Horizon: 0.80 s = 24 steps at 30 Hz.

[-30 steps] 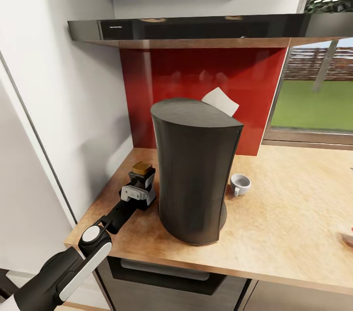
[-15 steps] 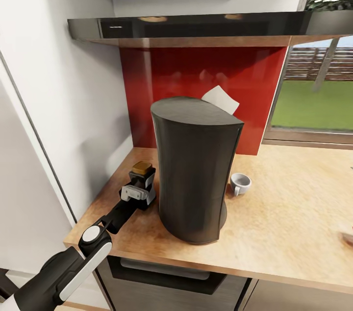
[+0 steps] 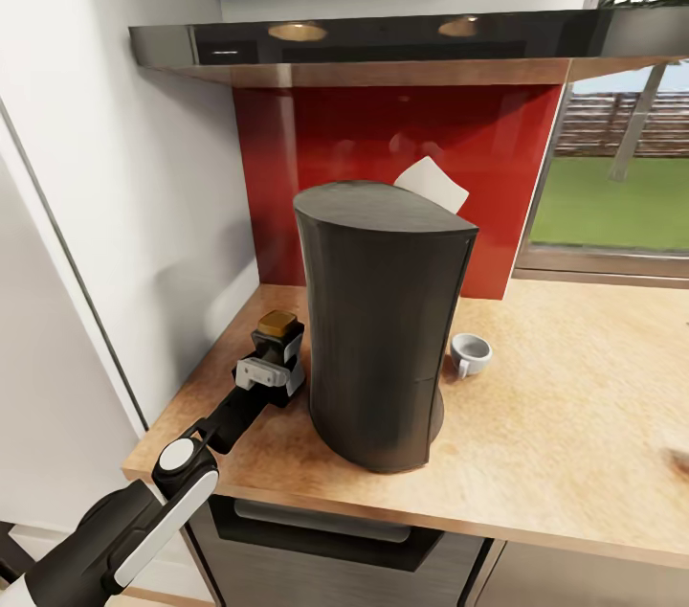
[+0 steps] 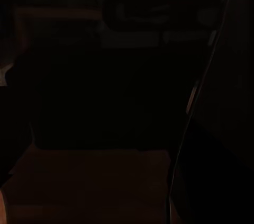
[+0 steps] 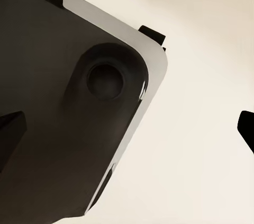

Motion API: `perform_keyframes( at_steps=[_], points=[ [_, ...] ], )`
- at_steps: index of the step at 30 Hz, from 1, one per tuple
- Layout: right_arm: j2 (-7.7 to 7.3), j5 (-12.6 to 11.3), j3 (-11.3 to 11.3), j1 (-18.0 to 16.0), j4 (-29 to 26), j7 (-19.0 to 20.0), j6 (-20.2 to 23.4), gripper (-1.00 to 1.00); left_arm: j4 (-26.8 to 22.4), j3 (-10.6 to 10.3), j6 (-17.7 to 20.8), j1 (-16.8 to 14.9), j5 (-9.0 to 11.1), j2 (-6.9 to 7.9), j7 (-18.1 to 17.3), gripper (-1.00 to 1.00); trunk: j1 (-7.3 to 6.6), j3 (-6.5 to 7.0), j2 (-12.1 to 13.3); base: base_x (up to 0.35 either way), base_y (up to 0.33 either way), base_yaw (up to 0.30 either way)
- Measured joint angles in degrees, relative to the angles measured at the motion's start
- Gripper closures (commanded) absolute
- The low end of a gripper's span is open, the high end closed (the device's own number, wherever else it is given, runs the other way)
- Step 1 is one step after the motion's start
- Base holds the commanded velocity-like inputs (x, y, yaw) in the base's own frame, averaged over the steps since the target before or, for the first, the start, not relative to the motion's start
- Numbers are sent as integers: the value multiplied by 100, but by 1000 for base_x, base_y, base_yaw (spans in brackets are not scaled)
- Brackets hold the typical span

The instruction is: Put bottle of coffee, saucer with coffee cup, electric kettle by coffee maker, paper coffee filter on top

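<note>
Warm wood-grain kitchen countertop, matt and faintly mottled. Matt, finely textured dark plastic on the coffee maker. Glossy, mirror-like black kitchen shelf with a wood-toned underside. Smooth glossy red backsplash. White paper coffee filter, matt. Smooth white glazed coffee cup.

Bottle of coffee left of coffee maker; coffee cup right.

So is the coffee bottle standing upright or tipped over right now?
Upright. In the head view the bottle of coffee stands on the kitchen countertop, cap on top, beside the coffee maker, with the left tool around it.
</note>
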Motion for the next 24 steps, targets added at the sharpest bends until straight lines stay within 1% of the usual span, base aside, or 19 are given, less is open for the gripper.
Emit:
perform_keyframes(
  at_steps=[24],
  points=[
    [0, 0, 0, 0, 0, 0, -6, -100, 0, 0, 0, 0, 0, 0, 0, 100, 0, 0, 0, 0, 0, 0]
  ],
)
